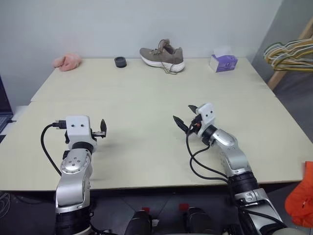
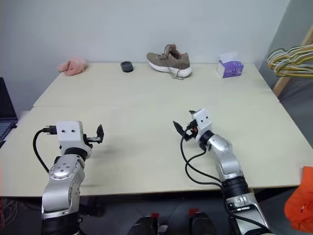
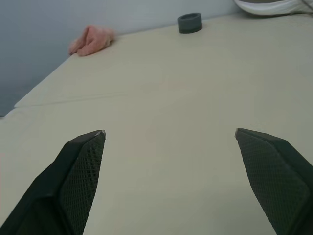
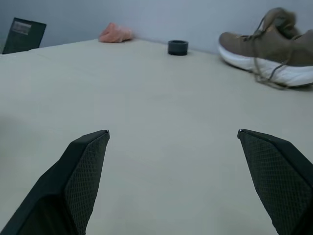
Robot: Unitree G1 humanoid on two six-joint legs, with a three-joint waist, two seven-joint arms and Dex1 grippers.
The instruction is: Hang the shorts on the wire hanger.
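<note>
Both claws hovered wide apart and empty over the table: the left claw near its left edge, the right claw toward the middle. Orange shorts (partly cut off) sat off the table's near right corner, well apart from both.

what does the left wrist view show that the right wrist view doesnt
Left wrist view alone: the left pincer, jaws wide apart and holding nothing.

Right wrist view alone: the right pincer, also open and holding nothing; most of the brown lace-up sneaker with a white sole; a dark flat panel at the far table edge.

Both: the pale beige table, the pink fluffy cloth, the small dark grey ring, the grey wall, and the sneaker's white sole.
</note>
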